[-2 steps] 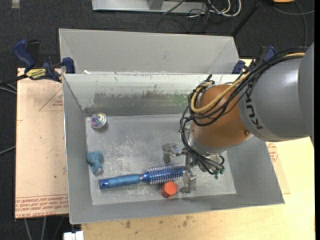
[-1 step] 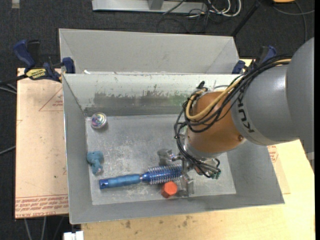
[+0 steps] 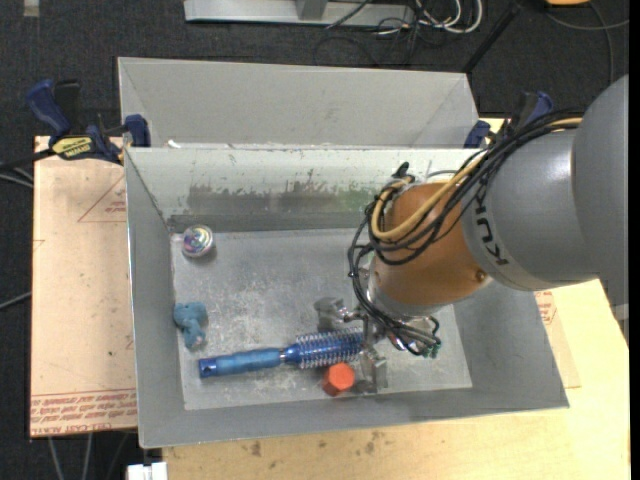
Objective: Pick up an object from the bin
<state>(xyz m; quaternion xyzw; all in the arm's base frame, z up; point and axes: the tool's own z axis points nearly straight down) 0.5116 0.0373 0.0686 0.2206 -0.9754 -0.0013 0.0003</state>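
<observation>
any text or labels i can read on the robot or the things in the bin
"KU": black letters on the grey arm; the rest of the word is unreadable.
No text shows on the blue brush, orange cap, blue piece or silver ball.

Dull, scratched grey metal across the bin [image 3: 290, 278]. Glossy blue plastic on the hairbrush [image 3: 245, 361], lower centre. Shiny sheen on the small ball [image 3: 197, 240], upper left.

Grey arm link [image 3: 560, 198]: dark lettering [image 3: 492, 236] runs along the end nearest the wrist and reads "KUK". Any further characters cannot be made out.
</observation>
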